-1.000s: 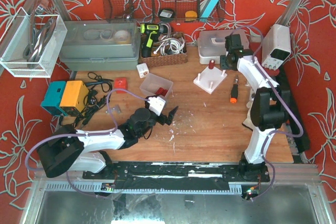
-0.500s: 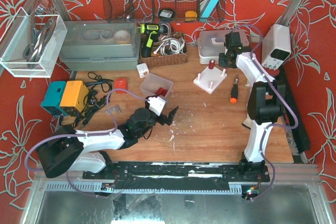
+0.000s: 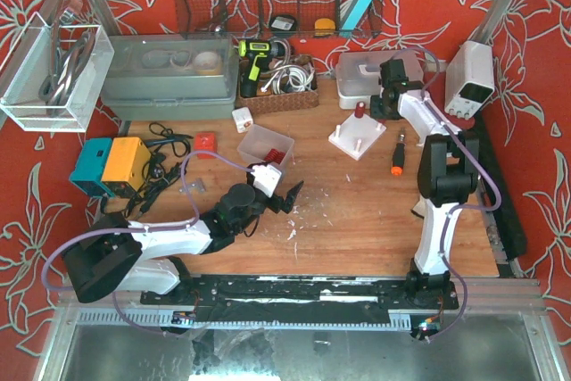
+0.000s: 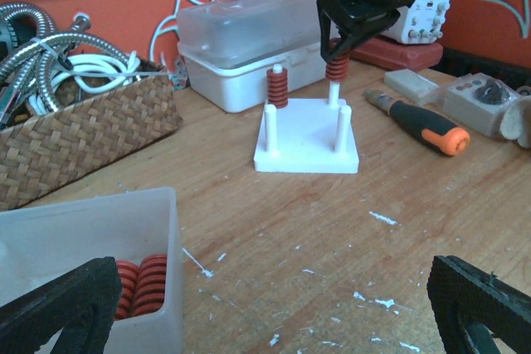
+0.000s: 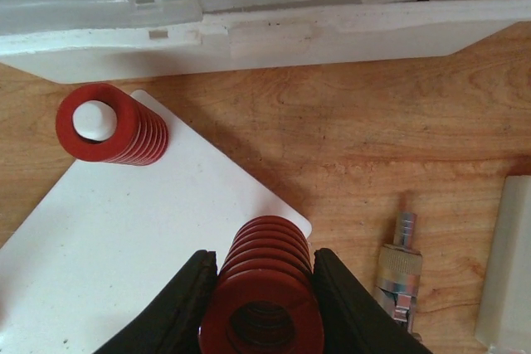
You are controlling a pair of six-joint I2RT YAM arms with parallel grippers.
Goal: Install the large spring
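Note:
A white base plate (image 3: 357,137) with several posts sits at the back right of the table. One large red spring (image 4: 276,87) sits on its back left post, also seen in the right wrist view (image 5: 109,126). My right gripper (image 3: 390,98) is shut on a second large red spring (image 5: 265,283) and holds it upright on the upper part of the back right post (image 4: 334,94), at the plate's corner (image 5: 149,230). My left gripper (image 3: 278,195) is open and empty, over the table, next to a white bin (image 4: 124,230) holding more red springs (image 4: 137,283).
An orange and black screwdriver (image 4: 419,118) lies right of the plate. A white lidded box (image 5: 249,6) stands just behind it. The screwdriver's metal shaft (image 5: 401,264) lies near the held spring. A wicker basket (image 4: 75,138) and a power supply (image 3: 470,71) stand at the back.
My right gripper has moved down over the plate with the spring in it. The left arm has not moved.

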